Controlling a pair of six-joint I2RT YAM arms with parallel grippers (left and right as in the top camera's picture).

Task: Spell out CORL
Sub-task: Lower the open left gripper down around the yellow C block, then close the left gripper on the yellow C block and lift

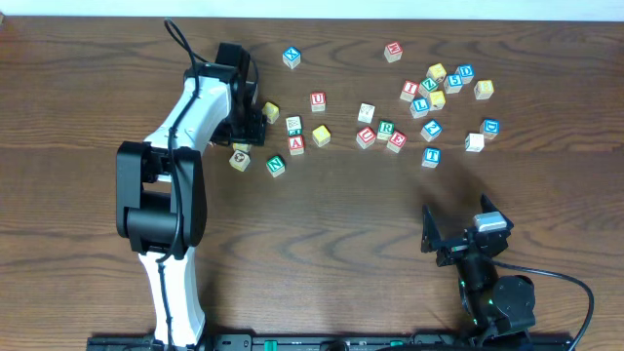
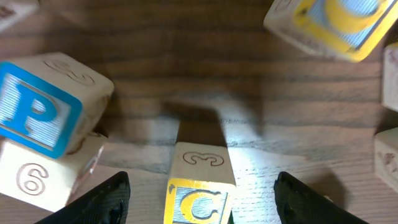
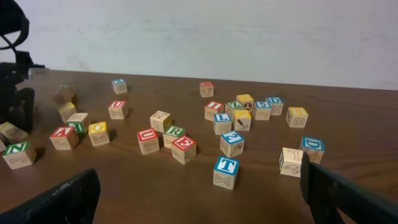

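In the left wrist view my left gripper (image 2: 202,190) is open, with one finger on each side of a yellow C cube (image 2: 199,199) that rests on the wood. Neither finger touches it. A second yellow-faced cube (image 2: 336,22) lies at the upper right, its letter cut off. In the overhead view the left gripper (image 1: 246,132) is at the left cluster and the arm hides the C cube. The green R cube (image 1: 386,129) (image 3: 175,133) and the blue L cube (image 1: 420,105) (image 3: 222,119) lie in the right-hand scatter. My right gripper (image 1: 458,232) (image 3: 199,193) is open and empty near the front right.
A blue P cube (image 2: 37,112) rests on a cube marked 6 (image 2: 34,177), just left of my left finger. A green N cube (image 1: 276,166), a red A cube (image 1: 296,145) and a yellow cube (image 1: 321,135) lie nearby. A blue T cube (image 3: 226,169) is nearest my right gripper.
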